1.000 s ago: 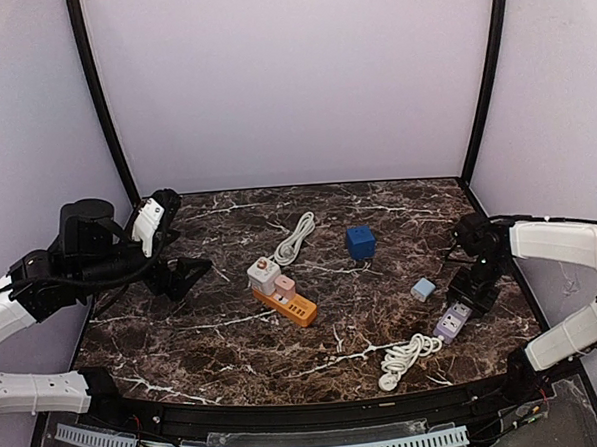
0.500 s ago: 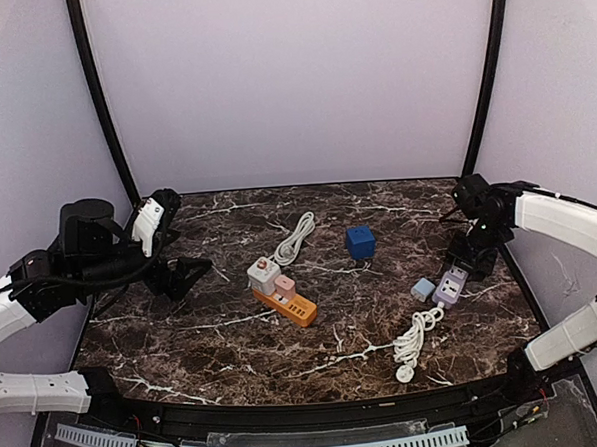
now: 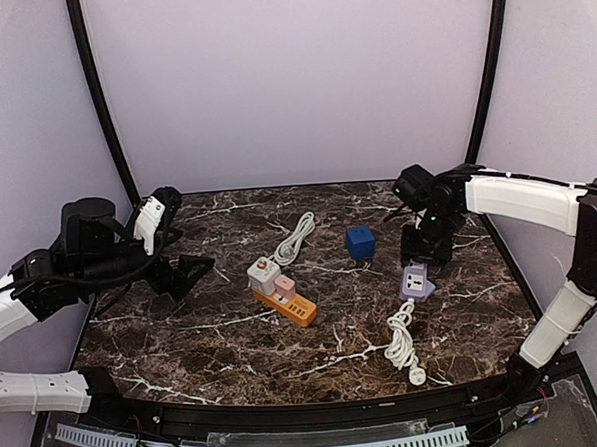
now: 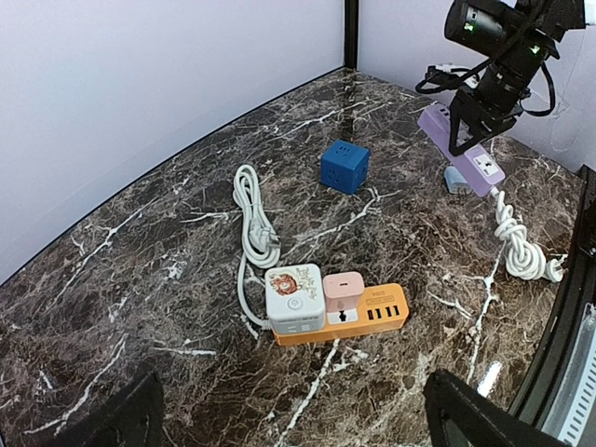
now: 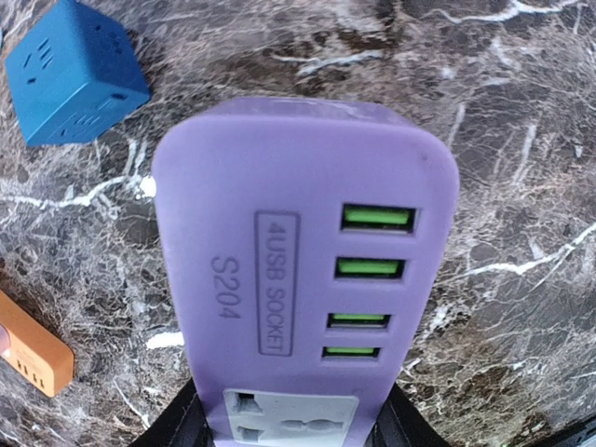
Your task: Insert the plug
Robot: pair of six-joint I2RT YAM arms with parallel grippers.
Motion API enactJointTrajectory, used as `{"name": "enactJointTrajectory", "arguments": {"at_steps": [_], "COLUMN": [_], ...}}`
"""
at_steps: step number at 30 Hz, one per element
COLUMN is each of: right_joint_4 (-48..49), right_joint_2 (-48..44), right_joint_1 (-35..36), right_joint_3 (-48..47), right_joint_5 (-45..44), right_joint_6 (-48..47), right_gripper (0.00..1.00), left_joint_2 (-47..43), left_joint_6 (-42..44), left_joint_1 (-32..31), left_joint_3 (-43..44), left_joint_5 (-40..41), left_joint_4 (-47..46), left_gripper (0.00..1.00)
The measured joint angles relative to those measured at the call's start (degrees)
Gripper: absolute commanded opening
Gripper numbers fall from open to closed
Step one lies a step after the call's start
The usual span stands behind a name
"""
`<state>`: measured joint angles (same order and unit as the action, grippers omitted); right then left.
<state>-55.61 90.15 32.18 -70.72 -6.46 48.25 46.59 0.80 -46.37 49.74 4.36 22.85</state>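
My right gripper [image 3: 423, 252] is shut on a purple power strip [image 3: 415, 279] with green USB ports and holds it tilted above the table, right of the blue cube socket [image 3: 360, 241]. The strip fills the right wrist view [image 5: 307, 261]. Its coiled white cord [image 3: 402, 343] trails to the front. A small light-blue plug [image 4: 453, 177] lies under the strip, mostly hidden. An orange power strip [image 3: 297, 307] carries a white cube adapter [image 3: 264, 274] and a pink plug [image 3: 285, 286]. My left gripper [image 3: 186, 272] is open and empty at the left, fingers [image 4: 121, 424] spread wide.
A white cable [image 3: 294, 239] runs from the orange strip toward the back. The blue cube [image 5: 74, 74] and the end of the orange strip [image 5: 33, 358] show in the right wrist view. Walls close the back and both sides.
My right gripper has carried the purple strip from the right front toward the back and left, near the blue cube, dragging its cord. The left arm has not moved.
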Motion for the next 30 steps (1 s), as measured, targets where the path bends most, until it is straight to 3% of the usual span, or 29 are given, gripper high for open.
{"name": "enactJointTrajectory", "arguments": {"at_steps": [16, 30], "right_joint_4": [5.84, 2.73], "right_joint_2": [13.97, 25.94], "right_joint_1": [13.40, 14.95], "right_joint_3": [-5.90, -15.41], "right_joint_5": [3.52, 7.28], "right_joint_6": [-2.12, -7.87], "right_gripper": [0.00, 0.00], "left_joint_2": [0.59, 0.59], "left_joint_6": [-2.03, -2.78], "left_joint_1": [0.00, 0.00], "left_joint_3": [0.00, 0.00], "left_joint_5": [-0.22, 0.46], "left_joint_4": [-0.46, -0.48], "left_gripper": [0.99, 0.99]}}
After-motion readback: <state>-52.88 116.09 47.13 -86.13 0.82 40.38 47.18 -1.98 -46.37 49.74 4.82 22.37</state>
